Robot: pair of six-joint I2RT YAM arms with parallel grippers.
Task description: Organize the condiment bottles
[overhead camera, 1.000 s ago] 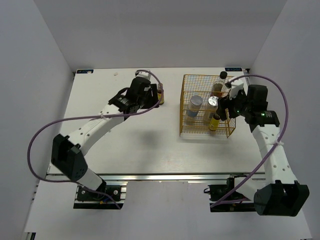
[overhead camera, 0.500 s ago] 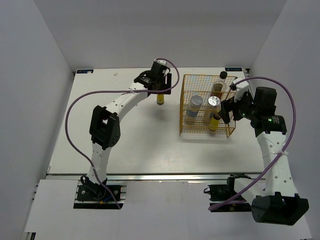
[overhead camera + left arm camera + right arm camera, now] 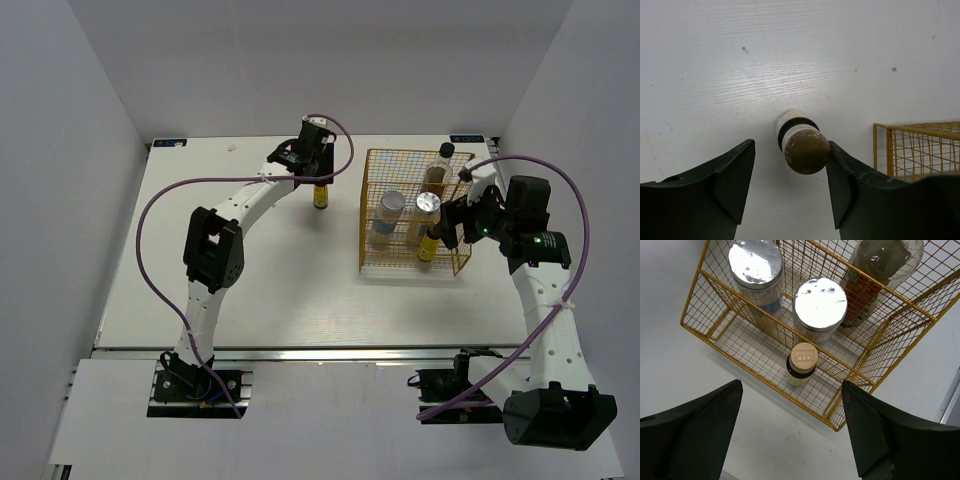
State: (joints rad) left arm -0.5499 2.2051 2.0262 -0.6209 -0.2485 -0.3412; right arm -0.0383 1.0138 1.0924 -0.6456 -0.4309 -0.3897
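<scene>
One small brown bottle [image 3: 801, 147] with a yellow label [image 3: 321, 196] stands on the table left of the yellow wire basket [image 3: 366, 212]. My left gripper [image 3: 790, 150] is open around it; the right finger's tip is at the cap and the left finger stands apart. Inside the basket are two white cylinders with silver lids [image 3: 756, 265] [image 3: 820, 302], another small brown bottle with a tan cap [image 3: 803, 360] and the tall dark-sauce bottle [image 3: 885, 260]. My right gripper [image 3: 791, 390] hangs wide open above the basket's right side [image 3: 448, 225], holding nothing.
The basket's rim [image 3: 765, 310] and inner wire dividers stand above the short bottles. Its left corner [image 3: 880, 127] is just right of my left gripper. The table's back edge [image 3: 300, 140] lies close behind the left gripper.
The left arm has come down and reached over the lone small bottle, its jaws opening and then narrowing around it. The right gripper has drawn back slightly to the right and opened wider.
</scene>
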